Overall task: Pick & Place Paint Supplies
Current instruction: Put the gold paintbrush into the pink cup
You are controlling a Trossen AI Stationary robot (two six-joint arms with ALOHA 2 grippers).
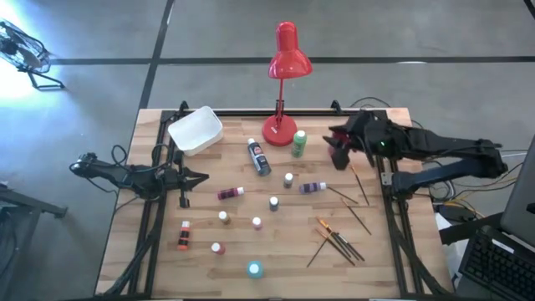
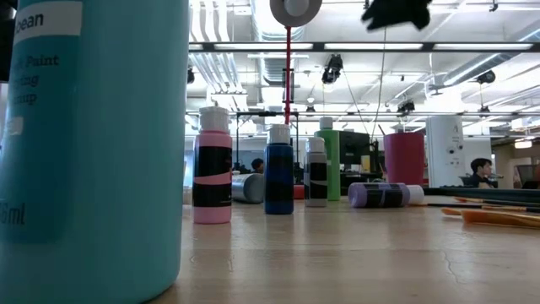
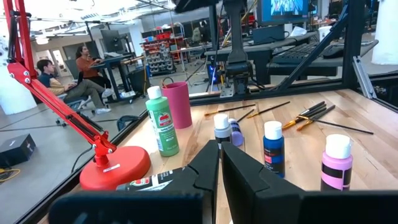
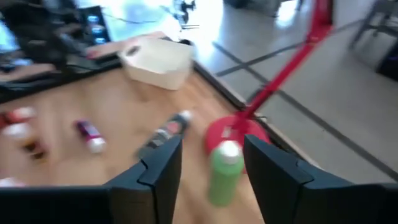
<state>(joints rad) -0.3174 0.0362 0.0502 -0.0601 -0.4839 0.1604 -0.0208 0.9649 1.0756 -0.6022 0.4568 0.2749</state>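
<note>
The right pincer (image 1: 338,155) is at the far right part of the wooden table (image 1: 167,259), raised above the surface, just beside the dark pink cup (image 1: 338,156). In the right wrist view its two fingers stand apart and hold nothing; between them, farther off, the green bottle (image 4: 222,172) stands upright next to the round base of the red desk lamp (image 1: 282,130).

The left pincer (image 1: 201,176) waits at the left side of the table. Its fingers are closed together with nothing between them, as the left wrist view shows.

The paint supplies are spread over the table. A dark bottle with a white cap (image 1: 258,157) lies on its side near the lamp base. A purple bottle (image 1: 313,187) and a magenta bottle (image 1: 229,193) also lie down in the middle area. Several small bottles stand upright around them, among them a blue one (image 1: 273,202) and a pink one (image 1: 257,223). An orange bottle (image 1: 183,237) lies near the left front, and a teal bottle (image 1: 254,269) stands at the front edge, very close to the low camera. The thin paintbrushes (image 1: 338,241) lie in loose groups on the right side. A white bin (image 1: 195,130) sits at the far left corner, with no bottle visible inside.
</note>
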